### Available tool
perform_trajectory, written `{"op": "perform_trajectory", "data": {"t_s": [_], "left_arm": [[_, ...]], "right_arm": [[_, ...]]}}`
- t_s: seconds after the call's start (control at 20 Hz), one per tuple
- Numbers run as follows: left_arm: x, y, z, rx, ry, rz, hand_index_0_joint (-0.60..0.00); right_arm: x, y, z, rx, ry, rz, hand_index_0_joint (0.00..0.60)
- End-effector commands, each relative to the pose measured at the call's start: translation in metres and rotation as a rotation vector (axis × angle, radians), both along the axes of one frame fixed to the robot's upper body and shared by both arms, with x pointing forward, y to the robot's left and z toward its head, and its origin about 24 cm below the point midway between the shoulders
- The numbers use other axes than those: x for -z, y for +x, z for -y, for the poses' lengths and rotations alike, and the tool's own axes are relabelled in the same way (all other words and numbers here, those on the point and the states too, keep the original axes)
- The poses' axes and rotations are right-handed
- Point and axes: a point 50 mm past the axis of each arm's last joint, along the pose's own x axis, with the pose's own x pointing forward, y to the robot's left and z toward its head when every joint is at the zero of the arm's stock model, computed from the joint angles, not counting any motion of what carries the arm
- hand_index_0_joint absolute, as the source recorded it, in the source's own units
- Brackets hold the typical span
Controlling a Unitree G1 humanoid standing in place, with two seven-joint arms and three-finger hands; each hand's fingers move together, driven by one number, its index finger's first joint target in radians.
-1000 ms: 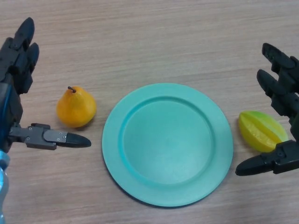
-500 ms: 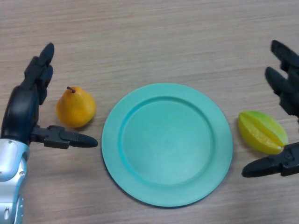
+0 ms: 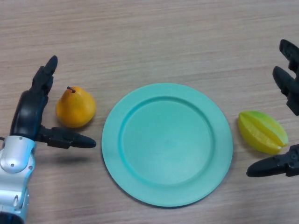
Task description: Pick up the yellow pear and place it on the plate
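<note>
A: What has moved?
B: The left hand (image 3: 29, 109) has edged closer to the pear (image 3: 75, 108), its fingers and thumb spread wide around it without touching; the right hand (image 3: 288, 122) has drawn back toward the edge, also open.
A: And the pear?
B: It sits on the tabletop (image 3: 154, 37), just left of the plate (image 3: 167, 144). A starfruit (image 3: 261, 131) lies right of the plate.

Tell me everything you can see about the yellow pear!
The yellow pear is plump and smooth, golden yellow shading to orange, with a short dark stem poking up at its top left. It looks whole and unbruised. It sits on the wooden table, just left of the green plate, not touching it. The left hand is open around it, fingers beside its left and thumb just below. Whether the hand touches it is unclear.
</note>
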Motion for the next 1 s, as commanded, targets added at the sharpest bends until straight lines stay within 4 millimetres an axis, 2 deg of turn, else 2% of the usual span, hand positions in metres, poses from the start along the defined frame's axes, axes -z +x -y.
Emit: {"op": "perform_trajectory", "data": {"t_s": [0.05,0.2,0.45,0.5,0.55,0.6,0.65,0.7,0.75,0.8,0.85,0.9,0.95,1.0], "left_arm": [[-0.044,0.013,-0.006,-0.012,0.067,0.252,0.000],[-0.035,0.018,-0.004,-0.009,0.088,0.231,0.000],[-0.034,0.023,0.006,0.012,0.099,0.296,0.000],[-0.034,0.023,0.007,0.014,0.110,0.306,-0.050],[-0.034,0.023,0.008,0.012,0.130,0.317,-0.200],[-0.034,0.023,0.008,0.009,0.160,0.327,-0.301],[-0.033,0.024,0.010,0.004,0.218,0.346,-0.450],[-0.031,0.024,0.012,0.003,0.255,0.355,-0.550],[-0.031,0.024,0.012,0.002,0.272,0.359,-0.600],[-0.031,0.024,0.012,0.001,0.272,0.359,-0.551],[-0.031,0.024,0.012,-0.001,0.275,0.359,-0.401],[-0.031,0.024,0.011,-0.005,0.277,0.358,-0.302],[-0.030,0.024,0.010,-0.014,0.284,0.358,-0.152],[-0.032,0.023,0.009,-0.018,0.279,0.356,-0.052]], "right_arm": [[-0.034,-0.012,0.006,0.022,-0.044,0.246,0.000],[-0.033,-0.016,0.007,0.016,-0.022,0.229,0.000],[-0.036,-0.021,0.011,0.028,0.008,0.213,0.000],[-0.036,-0.021,0.011,0.030,0.008,0.214,0.000],[-0.036,-0.021,0.011,0.030,0.005,0.215,0.000],[-0.036,-0.021,0.011,0.031,0.003,0.216,0.000],[-0.037,-0.022,0.011,0.033,-0.001,0.218,0.000],[-0.037,-0.023,0.011,0.034,0.001,0.216,0.000],[-0.037,-0.023,0.011,0.037,0.002,0.215,0.000],[-0.038,-0.023,0.011,0.038,0.000,0.216,0.000],[-0.037,-0.023,0.011,0.039,-0.002,0.216,0.000],[-0.037,-0.023,0.011,0.040,-0.004,0.216,0.000],[-0.037,-0.022,0.011,0.039,-0.010,0.215,0.000],[-0.037,-0.022,0.010,0.036,-0.013,0.214,0.000]]}}
